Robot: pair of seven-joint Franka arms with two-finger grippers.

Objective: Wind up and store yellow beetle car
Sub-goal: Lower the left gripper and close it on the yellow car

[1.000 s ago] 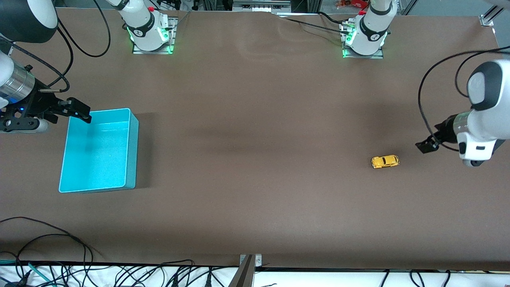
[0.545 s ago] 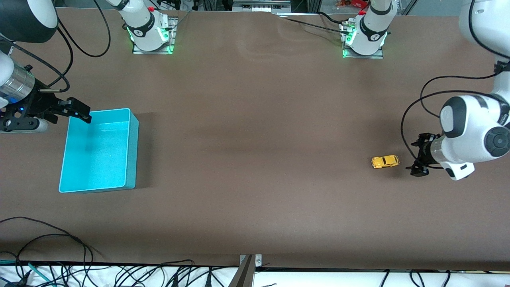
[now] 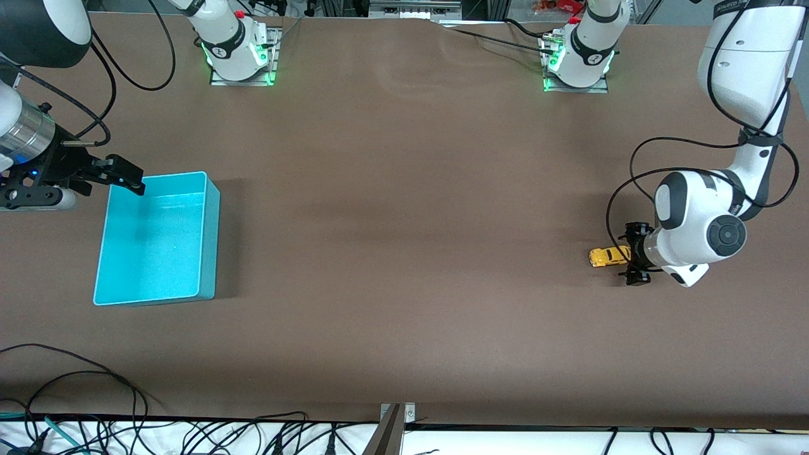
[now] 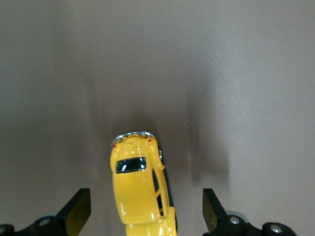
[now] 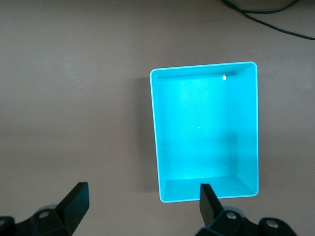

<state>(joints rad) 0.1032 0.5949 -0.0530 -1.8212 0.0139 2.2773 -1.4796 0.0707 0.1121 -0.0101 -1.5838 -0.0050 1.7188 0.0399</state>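
The yellow beetle car (image 3: 607, 256) sits on its wheels on the brown table (image 3: 404, 253), toward the left arm's end and roughly midway between the edge where the arm bases stand and the edge nearest the front camera. The left gripper (image 3: 634, 253) is low over the end of the car that points toward the left arm's end of the table, with one finger on either side of that end. In the left wrist view the car (image 4: 141, 189) lies lengthwise between the two fingertips (image 4: 76, 211), which are spread wide and stand clear of its body on both sides; the left gripper (image 4: 145, 211) holds nothing.

The turquoise bin (image 3: 158, 237) rests near the right arm's end of the table, well apart from the car. The right gripper (image 3: 120, 175) waits above the bin's corner nearest the right arm's end and the base edge. In the right wrist view its fingers (image 5: 76, 199) are also spread wide and empty, with the bin (image 5: 204, 132) seen below them.
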